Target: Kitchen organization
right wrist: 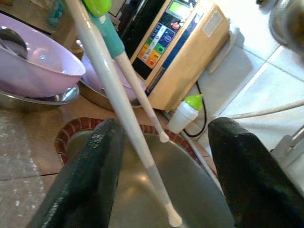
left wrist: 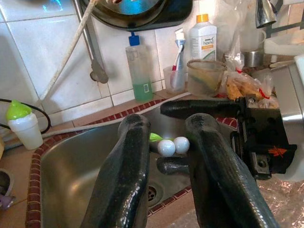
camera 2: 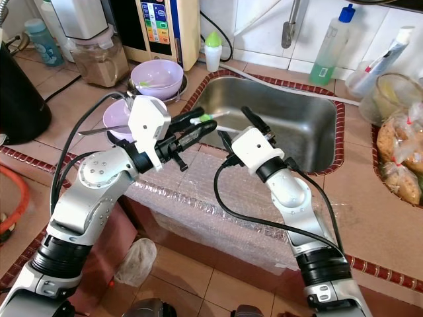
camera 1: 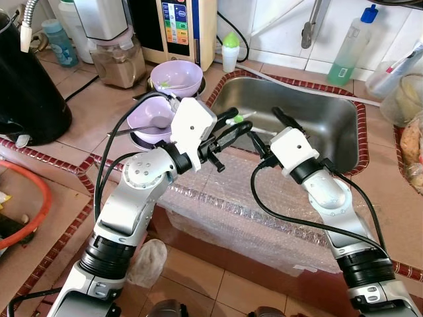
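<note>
The left gripper (camera 1: pixel 228 125) is closed on two thin white sticks (right wrist: pixel 124 90) with green and teal grips. The sticks lie flat and point right, out over the sink (camera 1: pixel 330 119). Their round tips (left wrist: pixel 173 145) show between the fingers (left wrist: pixel 128 166) in the left wrist view. The right gripper (camera 1: pixel 268 129) is open wide and holds nothing. It hangs over the sink's near edge, just right of the sticks. Two purple bowls (camera 1: pixel 177 76) sit left of the sink. The right wrist view shows only part of the length of the sticks.
</note>
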Robot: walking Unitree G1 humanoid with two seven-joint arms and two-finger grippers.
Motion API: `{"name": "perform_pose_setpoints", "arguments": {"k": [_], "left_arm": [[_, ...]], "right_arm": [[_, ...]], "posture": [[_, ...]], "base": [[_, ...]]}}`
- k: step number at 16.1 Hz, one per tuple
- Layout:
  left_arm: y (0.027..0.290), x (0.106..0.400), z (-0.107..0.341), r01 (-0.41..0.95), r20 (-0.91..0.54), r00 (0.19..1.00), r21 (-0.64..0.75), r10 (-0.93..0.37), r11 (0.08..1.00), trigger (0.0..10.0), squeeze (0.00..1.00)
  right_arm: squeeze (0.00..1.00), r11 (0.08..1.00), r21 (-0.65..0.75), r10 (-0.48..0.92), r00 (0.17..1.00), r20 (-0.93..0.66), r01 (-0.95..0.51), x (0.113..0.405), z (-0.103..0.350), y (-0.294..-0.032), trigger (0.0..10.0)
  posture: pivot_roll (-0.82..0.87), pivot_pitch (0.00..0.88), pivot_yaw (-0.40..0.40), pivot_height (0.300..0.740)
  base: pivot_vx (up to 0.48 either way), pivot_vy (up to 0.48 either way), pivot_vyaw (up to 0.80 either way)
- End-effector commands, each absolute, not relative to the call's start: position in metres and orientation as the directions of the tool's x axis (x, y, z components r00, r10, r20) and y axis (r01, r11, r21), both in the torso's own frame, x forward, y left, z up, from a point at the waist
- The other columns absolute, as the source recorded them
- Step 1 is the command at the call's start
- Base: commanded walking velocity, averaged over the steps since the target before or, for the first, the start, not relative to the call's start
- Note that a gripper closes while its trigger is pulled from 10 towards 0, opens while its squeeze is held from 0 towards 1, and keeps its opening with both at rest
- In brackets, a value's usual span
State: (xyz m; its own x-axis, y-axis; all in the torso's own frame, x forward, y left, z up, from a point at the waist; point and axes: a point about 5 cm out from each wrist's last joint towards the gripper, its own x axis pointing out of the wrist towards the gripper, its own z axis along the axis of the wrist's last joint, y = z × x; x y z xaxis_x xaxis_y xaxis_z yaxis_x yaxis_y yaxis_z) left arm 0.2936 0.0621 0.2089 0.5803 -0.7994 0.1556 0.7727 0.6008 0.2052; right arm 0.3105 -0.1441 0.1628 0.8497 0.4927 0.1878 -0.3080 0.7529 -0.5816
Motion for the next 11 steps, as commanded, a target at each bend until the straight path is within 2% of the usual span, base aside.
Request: {"name": "perform_pose_setpoints", "arguments": {"k": [1, 5, 11], "left_arm": [[0.0606, 0.2925, 0.2066, 0.777, 0.140, 0.575, 0.214, -0.806, 0.591, 3.9, 0.00], [0.0588, 0.2915, 0.2023, 0.782, 0.129, 0.571, 0.215, -0.811, 0.585, 4.6, 0.00], [0.0572, 0.2918, 0.1995, 0.778, 0.124, 0.573, 0.228, -0.810, 0.585, 4.9, 0.00]], "right_arm": [[0.00, 0.756, -0.576, 0.495, 0.848, 0.191, -0.312, 0.3130, 0.1657, -0.1441, 0.0], [0.00, 0.756, -0.570, 0.507, 0.839, 0.197, -0.323, 0.3129, 0.1684, -0.1465, 0.0], [0.00, 0.746, -0.569, 0.532, 0.824, 0.196, -0.346, 0.3104, 0.1681, -0.1460, 0.0]], "posture": [[-0.05, 0.003, 0.057, 0.740], [-0.05, 0.002, 0.057, 0.740], [-0.06, 0.000, 0.055, 0.740]], "base": [[0.000, 0.000, 0.00], [0.000, 0.000, 0.00], [0.000, 0.000, 0.00]]}}
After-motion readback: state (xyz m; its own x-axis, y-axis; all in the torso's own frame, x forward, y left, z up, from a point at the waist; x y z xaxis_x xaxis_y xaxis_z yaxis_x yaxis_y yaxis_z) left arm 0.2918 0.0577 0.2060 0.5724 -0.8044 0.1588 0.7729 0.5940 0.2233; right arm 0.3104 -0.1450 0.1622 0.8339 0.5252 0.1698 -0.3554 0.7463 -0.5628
